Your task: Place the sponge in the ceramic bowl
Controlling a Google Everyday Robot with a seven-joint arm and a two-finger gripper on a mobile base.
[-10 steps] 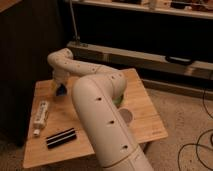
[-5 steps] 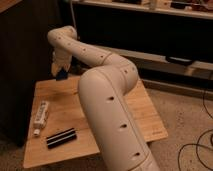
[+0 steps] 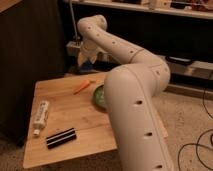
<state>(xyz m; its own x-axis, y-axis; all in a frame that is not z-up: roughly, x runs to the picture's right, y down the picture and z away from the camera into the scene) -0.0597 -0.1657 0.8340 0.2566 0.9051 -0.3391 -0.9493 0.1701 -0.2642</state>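
My gripper (image 3: 87,61) hangs above the far edge of the wooden table, shut on the small blue sponge (image 3: 89,66), which pokes out below the fingers and is lifted off the table. The ceramic bowl (image 3: 98,96), green inside, sits near the middle of the table, below and a little right of the gripper. The thick white arm covers the bowl's right part.
An orange carrot-like stick (image 3: 81,87) lies just left of the bowl. A white tube (image 3: 41,113) and a black striped bar (image 3: 61,138) lie at the table's left front. A dark cabinet stands to the left of the wooden table (image 3: 75,117), and shelving runs behind it.
The arm has swung up and to the right, carrying the blue sponge higher off the table. The carrot-like stick and the green bowl have come into view.
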